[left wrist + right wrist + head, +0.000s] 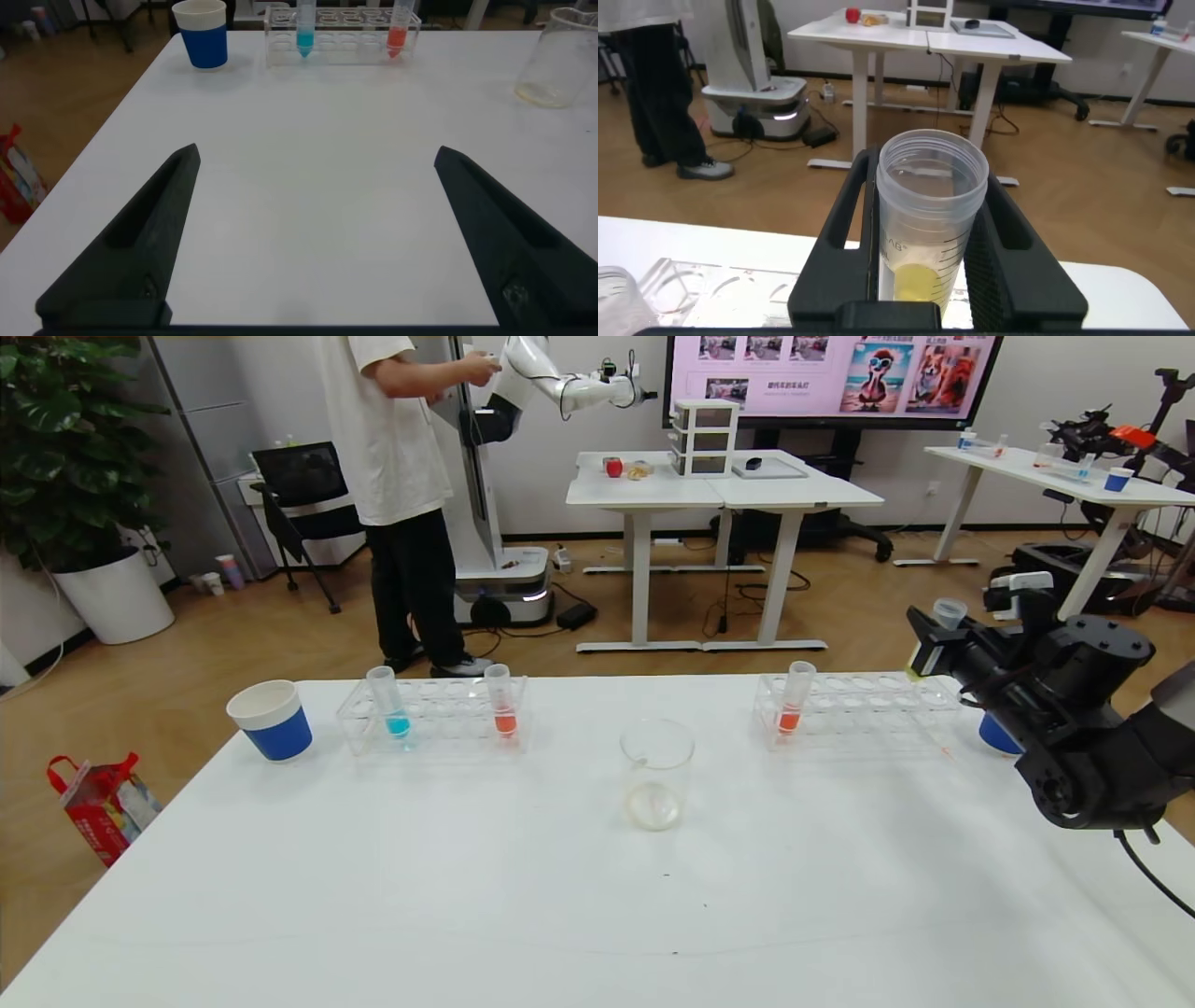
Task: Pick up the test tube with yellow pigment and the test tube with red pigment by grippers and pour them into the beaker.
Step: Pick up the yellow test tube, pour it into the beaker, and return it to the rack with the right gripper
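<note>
The right gripper (929, 280) pinched the test tube with yellow pigment (931, 224) upright between its fingers, raised above the right rack (854, 709) at the table's (597, 915) far right. The left gripper (313, 243) hung low over the table, jaws spread. A test tube with red pigment (794, 698) stood in that rack; the beaker (656, 773) sat mid-table.

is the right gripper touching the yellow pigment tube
Touching. The right wrist view shows the right gripper with its black fingers pressed against both sides of the test tube with yellow pigment, no gap visible on either side.
</note>
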Action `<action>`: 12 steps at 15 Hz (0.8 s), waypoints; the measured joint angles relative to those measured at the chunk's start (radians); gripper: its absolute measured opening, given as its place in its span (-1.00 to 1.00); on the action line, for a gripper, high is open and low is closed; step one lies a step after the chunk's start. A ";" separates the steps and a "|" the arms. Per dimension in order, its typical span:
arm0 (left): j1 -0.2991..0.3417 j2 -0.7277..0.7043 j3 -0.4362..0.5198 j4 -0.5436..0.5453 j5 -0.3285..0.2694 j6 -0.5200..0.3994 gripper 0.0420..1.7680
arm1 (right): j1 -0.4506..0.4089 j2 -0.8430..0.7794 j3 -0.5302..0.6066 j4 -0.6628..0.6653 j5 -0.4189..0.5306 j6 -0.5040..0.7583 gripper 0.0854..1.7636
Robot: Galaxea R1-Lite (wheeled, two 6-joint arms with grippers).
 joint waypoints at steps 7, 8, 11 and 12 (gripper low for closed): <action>0.000 0.000 0.000 0.000 0.000 0.000 0.98 | 0.203 -0.087 -0.044 -0.001 0.237 -0.189 -0.49; 0.000 0.000 0.000 0.000 0.000 0.000 0.98 | 0.241 -0.090 -0.053 0.001 0.247 -0.219 -0.49; 0.000 0.000 0.000 0.000 0.000 0.000 0.98 | 0.354 -0.094 -0.079 0.011 0.279 -0.338 -0.49; 0.000 0.000 0.000 0.000 0.000 0.000 0.98 | 0.383 -0.091 -0.086 0.016 0.305 -0.396 -0.49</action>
